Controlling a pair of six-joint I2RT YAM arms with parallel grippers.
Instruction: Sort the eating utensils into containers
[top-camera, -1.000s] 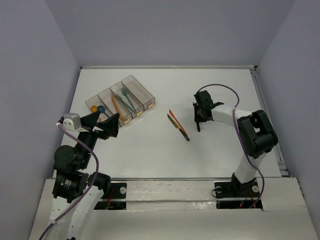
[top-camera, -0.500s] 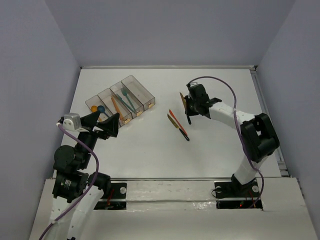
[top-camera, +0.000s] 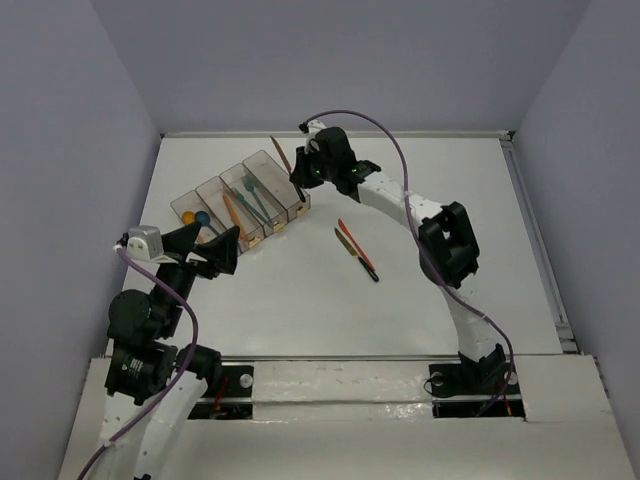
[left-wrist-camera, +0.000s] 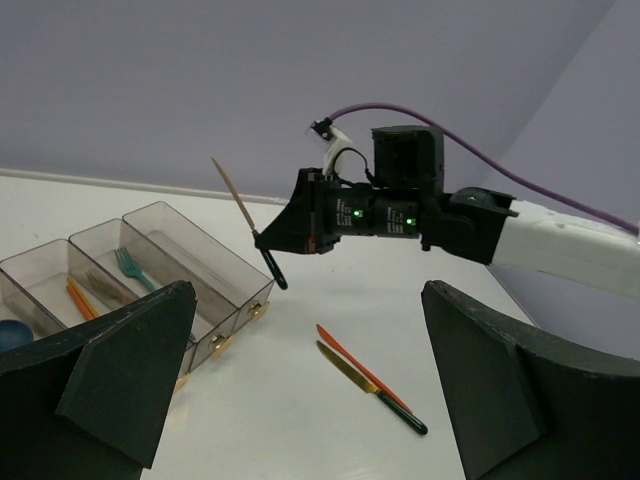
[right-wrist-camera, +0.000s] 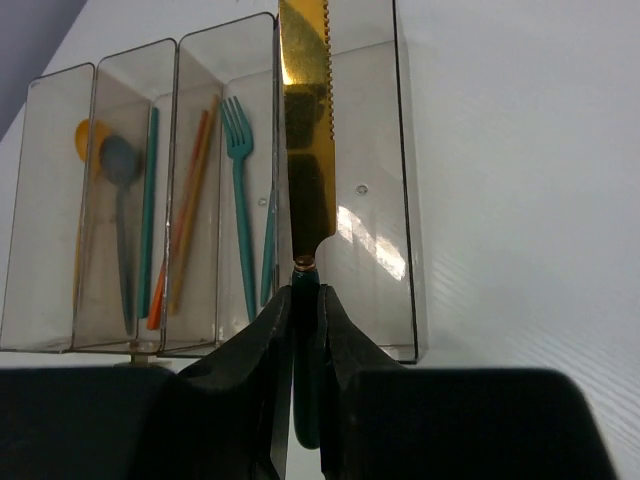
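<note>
Above the bin row (right-wrist-camera: 405, 200), at its end bin beside the teal forks (right-wrist-camera: 238, 190), right jaws pinch a gold-bladed knife (right-wrist-camera: 305, 150) by its dark handle, left jaws spread near the row.

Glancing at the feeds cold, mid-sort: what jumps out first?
The right claw grips a gold-bladed plastic knife with a dark green handle by the handle, raised over the right end of the row of four joined clear smoky-grey bins. Out on the white table, a thin red utensil and a second gold-bladed knife lie side by side, not yet sorted.
</note>
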